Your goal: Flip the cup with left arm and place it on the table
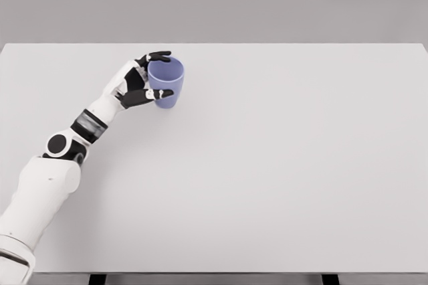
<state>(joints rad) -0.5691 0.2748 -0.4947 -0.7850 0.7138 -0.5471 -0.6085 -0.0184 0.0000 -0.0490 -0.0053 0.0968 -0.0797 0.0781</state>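
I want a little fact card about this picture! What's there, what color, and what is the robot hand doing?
thing: cup
color: blue-purple
cup position: upright, opening facing up, at the far left part of the table
table color: white
left hand: around the cup, black fingers curled at its rim and side
right hand: not in view
cup lifted or resting: cannot tell
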